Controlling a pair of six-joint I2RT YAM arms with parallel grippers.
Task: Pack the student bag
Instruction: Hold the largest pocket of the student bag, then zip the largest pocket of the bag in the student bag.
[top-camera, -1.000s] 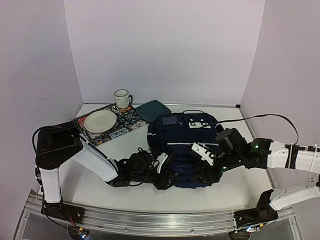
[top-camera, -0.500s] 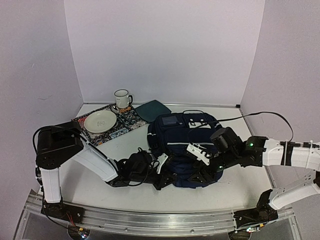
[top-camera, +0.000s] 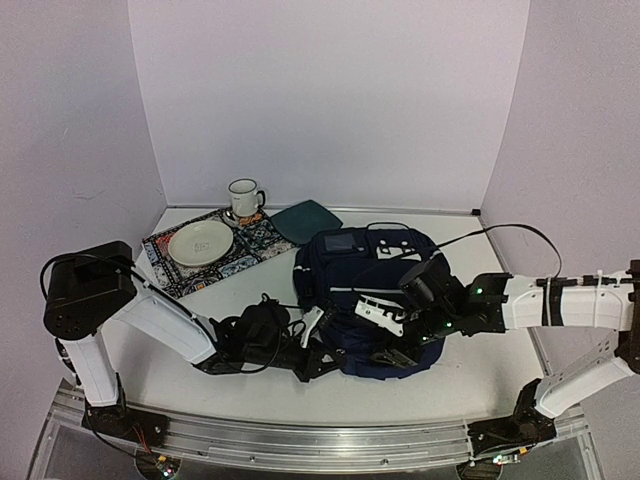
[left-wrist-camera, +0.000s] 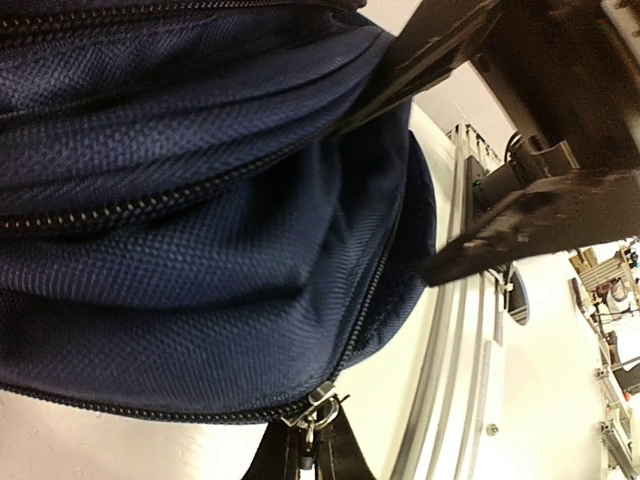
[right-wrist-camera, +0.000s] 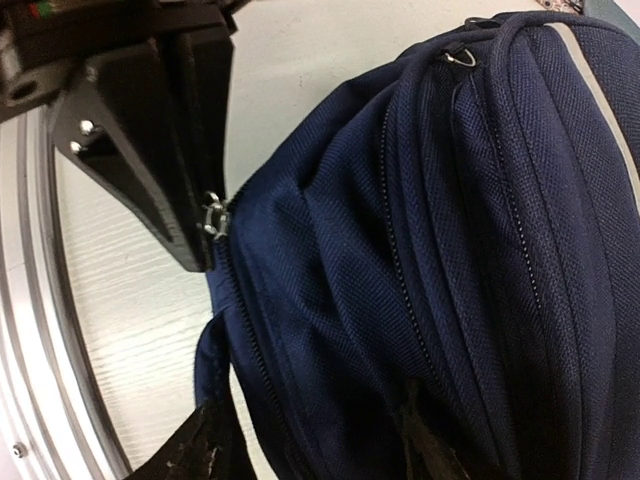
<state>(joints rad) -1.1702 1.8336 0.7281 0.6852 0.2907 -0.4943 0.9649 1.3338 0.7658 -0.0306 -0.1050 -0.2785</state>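
We note the student bag (top-camera: 365, 265) lying mid-desk (top-camera: 250, 300), left jaws pinched tight on its zipper pull (left-wrist-camera: 316, 404) at its 7 o'clock corner, right jaws partly spread astride its 5 o'clock edge.

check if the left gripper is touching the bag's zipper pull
Touching. Left wrist view shows the left gripper pinching the zipper pull on the student bag.

**Open at 9, jammed at 6**

From above, the student bag (top-camera: 365, 275) fills the middle of the table (top-camera: 250, 290). At its 6 o'clock the near strip is blocked by my left gripper (top-camera: 318, 350), pinched on a zipper pull (left-wrist-camera: 318, 405), and my right gripper (top-camera: 395, 355), jaws spread over the bag's corner. My right arm crosses 3 o'clock. There is bare table at 9 o'clock. The mat (top-camera: 250, 243), plate (top-camera: 200, 242), mug (top-camera: 243, 198) and teal square (top-camera: 305, 220) crowd 10 to 11.
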